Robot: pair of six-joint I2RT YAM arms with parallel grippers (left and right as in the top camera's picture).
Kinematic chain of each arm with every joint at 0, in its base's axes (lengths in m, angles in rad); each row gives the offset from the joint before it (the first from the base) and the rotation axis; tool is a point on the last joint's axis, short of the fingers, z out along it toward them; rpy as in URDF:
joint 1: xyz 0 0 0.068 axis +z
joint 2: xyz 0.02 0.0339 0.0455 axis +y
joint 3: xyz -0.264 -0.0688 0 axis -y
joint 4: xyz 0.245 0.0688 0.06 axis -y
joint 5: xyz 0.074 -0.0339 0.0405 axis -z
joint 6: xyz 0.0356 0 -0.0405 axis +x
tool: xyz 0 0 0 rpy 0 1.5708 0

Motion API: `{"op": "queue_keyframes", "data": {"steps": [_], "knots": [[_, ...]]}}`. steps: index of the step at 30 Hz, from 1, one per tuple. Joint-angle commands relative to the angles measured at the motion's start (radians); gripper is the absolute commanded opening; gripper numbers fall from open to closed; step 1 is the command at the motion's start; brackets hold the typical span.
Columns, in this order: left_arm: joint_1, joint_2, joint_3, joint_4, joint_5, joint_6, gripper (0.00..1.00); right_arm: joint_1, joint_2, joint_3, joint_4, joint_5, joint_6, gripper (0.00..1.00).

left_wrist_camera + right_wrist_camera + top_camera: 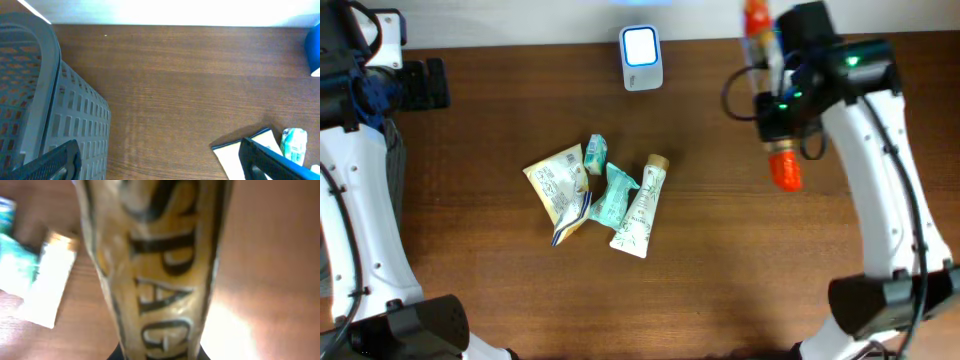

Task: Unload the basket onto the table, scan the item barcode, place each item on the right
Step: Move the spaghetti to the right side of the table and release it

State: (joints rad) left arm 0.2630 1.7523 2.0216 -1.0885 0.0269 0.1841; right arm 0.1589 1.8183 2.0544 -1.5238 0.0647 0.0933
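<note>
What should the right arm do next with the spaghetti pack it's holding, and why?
Probably let the spaghetti pack go over the right side of the table. The right gripper is shut on it, off to the right of the scanner's lit window. The right wrist view shows only lettering, no barcode.
</note>
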Motion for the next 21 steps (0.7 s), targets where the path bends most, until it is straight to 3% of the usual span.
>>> {"op": "queue_keyframes", "data": {"steps": [1, 5, 6, 9, 13, 14, 15, 16, 19, 21], "knots": [[0.002, 0.001, -0.001, 0.002, 0.007, 0.016, 0.99, -0.152, 0.023, -0.107, 0.002, -0.053, 0.073, 0.04], [0.002, 0.001, -0.001, 0.002, 0.007, 0.016, 0.99, -0.346, 0.023, -0.391, 0.127, 0.211, 0.068, 0.04], [0.002, 0.001, -0.001, 0.002, 0.007, 0.016, 0.99, -0.370, 0.023, -0.458, 0.186, 0.263, 0.011, 0.04], [0.002, 0.001, -0.001, 0.002, 0.007, 0.016, 0.99, -0.382, 0.023, -0.621, 0.411, 0.273, -0.239, 0.04], [0.002, 0.001, -0.001, 0.002, 0.007, 0.016, 0.99, -0.381, 0.023, -0.664, 0.513, 0.311, -0.251, 0.04], [0.002, 0.001, -0.001, 0.002, 0.007, 0.016, 0.99, -0.381, 0.023, -0.664, 0.520, 0.309, -0.250, 0.33], [0.002, 0.001, -0.001, 0.002, 0.007, 0.016, 0.99, -0.381, 0.023, -0.664, 0.518, 0.286, -0.250, 0.47], [0.002, 0.001, -0.001, 0.002, 0.007, 0.016, 0.99, -0.381, 0.022, -0.644, 0.489, 0.225, -0.249, 0.68], [0.002, 0.001, -0.001, 0.002, 0.007, 0.016, 0.99, -0.380, 0.021, -0.436, 0.301, -0.086, -0.230, 0.70], [0.002, 0.001, -0.001, 0.002, 0.007, 0.016, 0.99, -0.367, 0.021, -0.312, 0.223, -0.503, -0.231, 0.69]]}}
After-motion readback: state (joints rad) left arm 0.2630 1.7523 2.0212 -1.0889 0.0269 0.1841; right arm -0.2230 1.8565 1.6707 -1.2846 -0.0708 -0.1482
